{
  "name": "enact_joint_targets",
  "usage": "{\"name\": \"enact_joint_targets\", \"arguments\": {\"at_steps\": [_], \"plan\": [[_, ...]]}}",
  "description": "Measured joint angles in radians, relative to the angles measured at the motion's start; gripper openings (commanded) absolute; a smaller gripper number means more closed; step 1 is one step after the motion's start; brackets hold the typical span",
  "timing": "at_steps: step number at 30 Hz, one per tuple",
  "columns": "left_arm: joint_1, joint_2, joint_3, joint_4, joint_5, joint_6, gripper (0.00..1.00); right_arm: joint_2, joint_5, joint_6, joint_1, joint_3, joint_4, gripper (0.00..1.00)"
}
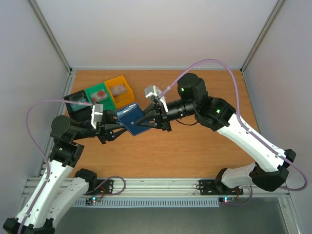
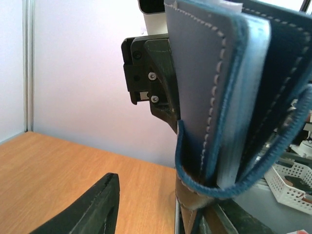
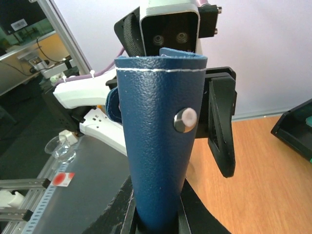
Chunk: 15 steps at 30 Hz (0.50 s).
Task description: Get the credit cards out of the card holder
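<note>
The job looks partly done. The holder hangs above the desk, just near and to the right of the green bin, and stands on edge between the two arms. The right gripper is clenched on it. In that arm's wrist view the navy cover with its snap rises straight out from between the fingers. The left gripper reaches in from the green bin's side with its jaws parted. In its wrist view one finger stands clear of the holder's leaves, and I cannot tell whether the other touches anything.

The green bin holds a pale card with reddish marks. The yellow bin touches the green bin on its far right and holds a pale flat piece, likely another card. The black bin sits against the green bin's other side and shows something teal, too small to name.

The holder gapes a little. Pale edges between its blue-grey leaves may be cards, or only pockets. A white corner pokes out at the top. I judge that at least one card is still to be drawn out and dropped beside the green bin's load.
</note>
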Motion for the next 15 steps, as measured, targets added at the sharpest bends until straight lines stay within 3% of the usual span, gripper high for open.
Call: {"name": "enact_joint_targets", "arguments": {"at_steps": [2, 6, 8, 9, 13, 15], "plan": [[-0.007, 0.008, -0.005, 0.021, -0.006, -0.018, 0.40, 0.007, 0.001, 0.000, 0.001, 0.002, 0.007, 0.01], [-0.040, 0.013, -0.020, 0.039, -0.021, -0.034, 0.03, 0.014, 0.014, -0.004, 0.004, 0.002, 0.012, 0.01], [-0.048, 0.012, -0.024, 0.045, -0.023, -0.045, 0.00, 0.018, 0.027, -0.008, 0.004, 0.002, 0.016, 0.04], [-0.050, 0.010, -0.025, 0.047, -0.024, -0.045, 0.00, 0.019, 0.032, -0.009, 0.003, 0.002, 0.017, 0.13], [-0.051, 0.000, -0.027, 0.025, -0.051, -0.058, 0.00, 0.019, 0.070, -0.014, 0.002, -0.003, 0.021, 0.67], [-0.058, -0.002, -0.006, -0.083, -0.117, -0.039, 0.00, 0.012, 0.135, -0.008, -0.006, -0.038, 0.033, 0.85]]}}
